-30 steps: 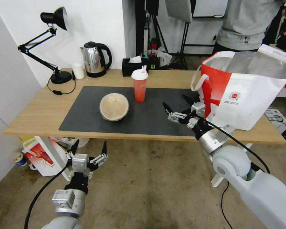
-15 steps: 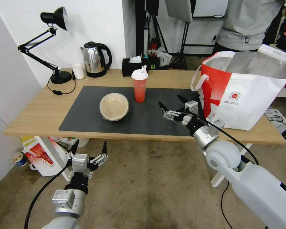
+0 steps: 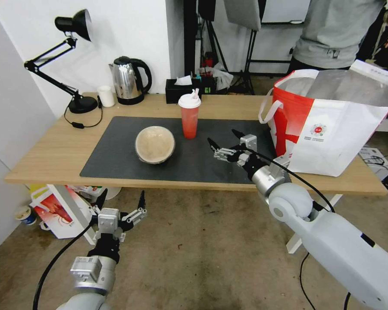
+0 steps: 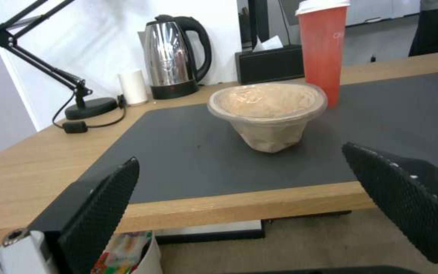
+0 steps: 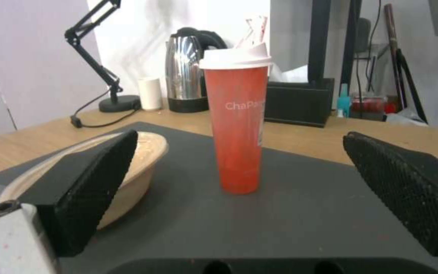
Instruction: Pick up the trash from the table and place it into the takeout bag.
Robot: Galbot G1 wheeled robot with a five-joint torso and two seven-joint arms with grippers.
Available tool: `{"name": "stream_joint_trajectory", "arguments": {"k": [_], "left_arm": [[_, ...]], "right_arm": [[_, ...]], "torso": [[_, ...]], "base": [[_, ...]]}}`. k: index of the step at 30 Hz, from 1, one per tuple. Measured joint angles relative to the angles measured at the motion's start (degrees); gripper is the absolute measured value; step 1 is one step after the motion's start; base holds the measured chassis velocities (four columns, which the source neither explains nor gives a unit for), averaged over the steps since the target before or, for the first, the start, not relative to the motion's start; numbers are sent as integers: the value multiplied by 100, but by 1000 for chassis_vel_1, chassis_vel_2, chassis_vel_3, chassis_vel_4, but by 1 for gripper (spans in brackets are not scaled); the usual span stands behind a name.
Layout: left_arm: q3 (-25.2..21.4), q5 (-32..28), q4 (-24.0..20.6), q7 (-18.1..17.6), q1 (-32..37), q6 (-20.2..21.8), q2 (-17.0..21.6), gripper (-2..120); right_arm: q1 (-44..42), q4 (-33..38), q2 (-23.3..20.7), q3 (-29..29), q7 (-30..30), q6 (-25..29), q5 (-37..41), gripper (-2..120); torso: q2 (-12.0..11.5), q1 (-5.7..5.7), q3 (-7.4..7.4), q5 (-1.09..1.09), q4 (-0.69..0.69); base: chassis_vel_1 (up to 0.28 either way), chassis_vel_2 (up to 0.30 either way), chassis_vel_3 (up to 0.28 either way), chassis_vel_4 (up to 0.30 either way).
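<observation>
Two pieces of trash on the big dark grey mat (image 3: 202,159) at frame centre in the head view: smaller beige round bowl (image 3: 155,144), sitting level, and just to its right and a little farther back, red translucent drink cup with white lid (image 3: 189,115), upright, apart from the bowl. Mat lying on the long light-wood table (image 3: 51,155) across the middle of the frame.

Right gripper (image 3: 225,140) low over the mat right of centre, fingers spread wide, nothing between them, pointing toward the cup. Same cup (image 5: 237,121) centred between the two black textured fingers (image 5: 92,182) in the right wrist view, well ahead of the tips, with the bowl (image 5: 143,160) partly behind one finger.

Large boxy white takeout bag with red panel, white loop handles and silver foil lining (image 3: 332,125) standing open at the right end of the table, just beside the right arm.

Left gripper (image 3: 120,203) at lower left of the head frame, below the table edge over the floor, fingers wide apart and empty. Bowl (image 4: 267,114) and cup (image 4: 323,49) ahead of it in the left wrist view, beyond the table's near edge.
</observation>
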Motion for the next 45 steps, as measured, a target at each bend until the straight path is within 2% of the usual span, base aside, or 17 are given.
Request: {"name": "stream_joint_trajectory", "arguments": {"k": [18,45], "left_arm": [[0,0,0,0,0,0,0,100],[0,0,0,0,0,0,0,100]], "right_arm": [[592,-416,152,-319,-2,-47,136,100],[1379,-1446,807,-747,-65,-51,136,100]], "torso": [[0,0,-1,0,0],[0,0,0,0,0]], "base": [[0,0,0,0],[0,0,0,0]]}}
